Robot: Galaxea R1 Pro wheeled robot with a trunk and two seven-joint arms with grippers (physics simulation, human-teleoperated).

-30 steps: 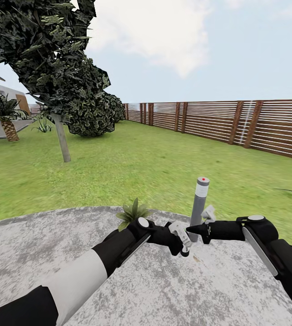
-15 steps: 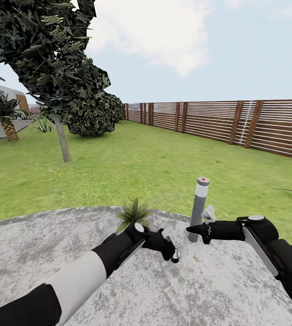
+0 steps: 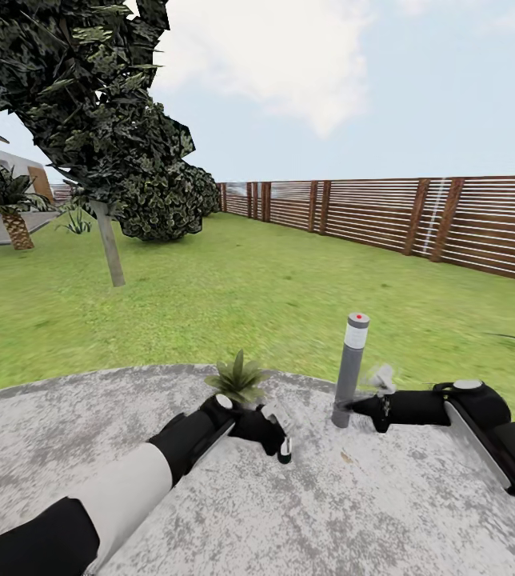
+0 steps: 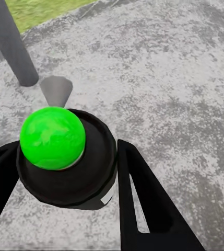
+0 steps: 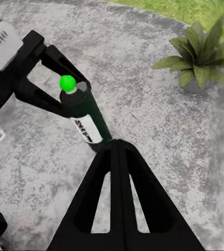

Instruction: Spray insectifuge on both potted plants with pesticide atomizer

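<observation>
On the patio (image 3: 417, 512), pesticide atomizer (image 5: 84, 114) clamped in left gripper (image 3: 283, 448); right gripper (image 5: 117, 149) pinched together, empty.

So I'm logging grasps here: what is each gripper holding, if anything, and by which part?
The left gripper holds the pesticide atomizer, its fingers on either side of the upper body just below the green-tipped cap. The right gripper is shut and holds nothing.

Two grippers are counted: the left gripper (image 3: 283, 445) and the right gripper (image 3: 359, 404). One spray bottle (image 5: 85, 116) is seen, with one green ball (image 4: 52, 137) on top. One small potted plant (image 3: 237, 378), one grey lamp post (image 3: 349, 370), one palm (image 3: 5, 204) and one wooden fence (image 3: 401, 216) are counted.
</observation>
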